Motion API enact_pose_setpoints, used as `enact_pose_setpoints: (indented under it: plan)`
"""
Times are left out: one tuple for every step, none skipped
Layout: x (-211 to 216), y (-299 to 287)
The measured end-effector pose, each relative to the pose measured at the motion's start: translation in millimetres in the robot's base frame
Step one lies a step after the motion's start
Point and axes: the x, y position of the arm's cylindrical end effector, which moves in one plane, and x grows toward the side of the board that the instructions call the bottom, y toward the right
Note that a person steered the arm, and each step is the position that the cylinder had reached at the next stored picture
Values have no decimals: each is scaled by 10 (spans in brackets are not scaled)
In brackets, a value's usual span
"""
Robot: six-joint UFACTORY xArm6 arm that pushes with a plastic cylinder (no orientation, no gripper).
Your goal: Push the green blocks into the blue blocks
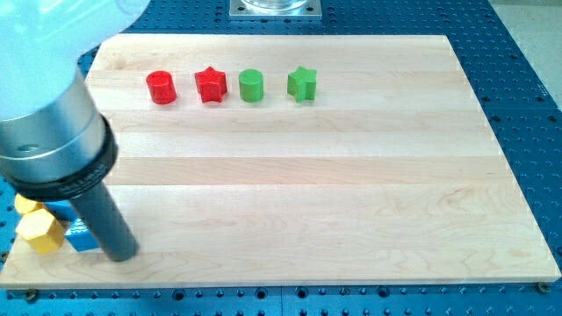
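Resting at the view's bottom left, my tip (121,256) is sitting on the wooden board (351,211) just beside a blue block (81,239), which the rod is partly hiding; being a plain rod with nothing to open or close, it is gripping nothing. Two green blocks are lying near the view's top: a green cylinder (251,85) and, to its right, a green star (302,83), both well apart from my tip. Two red blocks are sitting in the same row to the left: a red cylinder (162,88) and a red star (211,85). Two yellow blocks (40,230) are crowding against the blue at the bottom-left corner. A blue perforated table (527,70) is surrounding the pale board.
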Motion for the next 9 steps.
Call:
enact_pose_setpoints:
  plan:
    - [0,-100]
    - [0,17]
    - [-543,618]
    - [-1297,1551]
    - [-1793,3038]
    - [-2203,3816]
    - [-2271,3867]
    - [-2280,3867]
    - [-2339,3866]
